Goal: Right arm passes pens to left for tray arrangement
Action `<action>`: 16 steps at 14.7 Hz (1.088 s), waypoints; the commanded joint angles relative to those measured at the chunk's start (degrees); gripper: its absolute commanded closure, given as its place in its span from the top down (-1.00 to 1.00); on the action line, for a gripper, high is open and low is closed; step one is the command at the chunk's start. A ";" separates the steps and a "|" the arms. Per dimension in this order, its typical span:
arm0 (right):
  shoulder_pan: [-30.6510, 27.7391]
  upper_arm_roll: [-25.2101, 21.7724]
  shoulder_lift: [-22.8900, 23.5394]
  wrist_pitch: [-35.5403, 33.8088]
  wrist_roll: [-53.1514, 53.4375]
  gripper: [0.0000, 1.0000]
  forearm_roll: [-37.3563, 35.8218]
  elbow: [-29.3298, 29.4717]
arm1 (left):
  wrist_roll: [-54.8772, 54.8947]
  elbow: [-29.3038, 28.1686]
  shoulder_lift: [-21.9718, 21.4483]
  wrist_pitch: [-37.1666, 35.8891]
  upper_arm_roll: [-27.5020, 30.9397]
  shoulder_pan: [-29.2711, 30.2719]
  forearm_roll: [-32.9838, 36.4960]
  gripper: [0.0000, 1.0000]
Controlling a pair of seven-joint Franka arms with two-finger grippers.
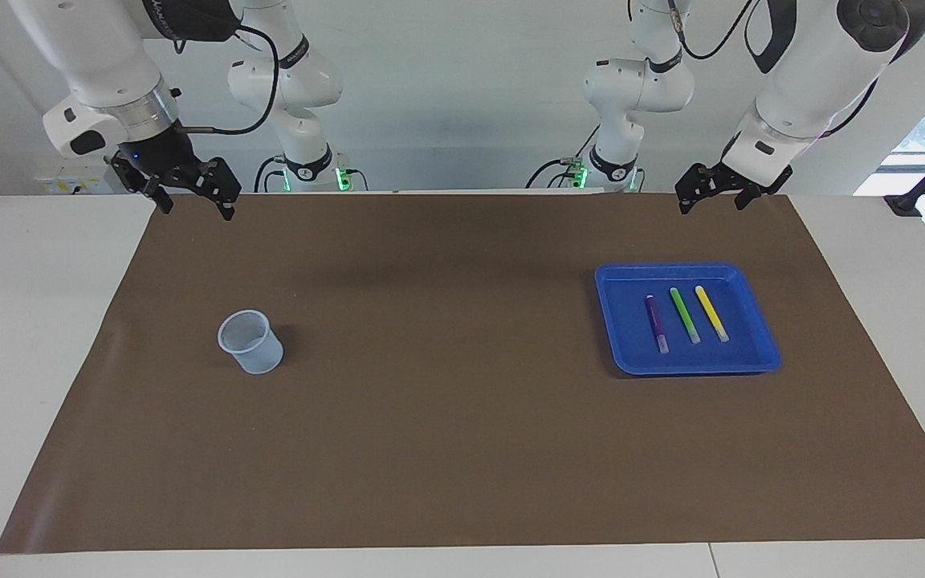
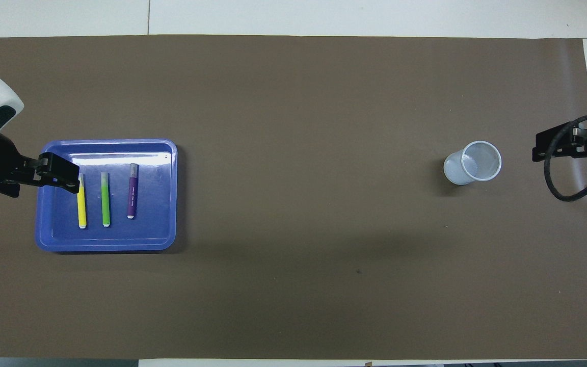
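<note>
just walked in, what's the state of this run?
Nothing is held. The purple pen, green pen and yellow pen lie side by side in the blue tray. The cup stands at the right arm's end. The left gripper hangs open at the mat's edge near the tray, the right gripper open above the mat's edge near the cup.

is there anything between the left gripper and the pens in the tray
Nothing visible. The left gripper, open, hangs raised by the tray's edge nearest the robots. The purple pen, green pen and yellow pen lie side by side, uncovered, in the tray. The cup stands toward the right arm's end.
</note>
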 commanded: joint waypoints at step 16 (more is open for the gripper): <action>-0.81 0.47 -1.29 0.04 -1.17 1.00 -0.01 -1.50 | -0.08 2.16 -0.39 -0.27 -1.00 1.74 -0.53 1.00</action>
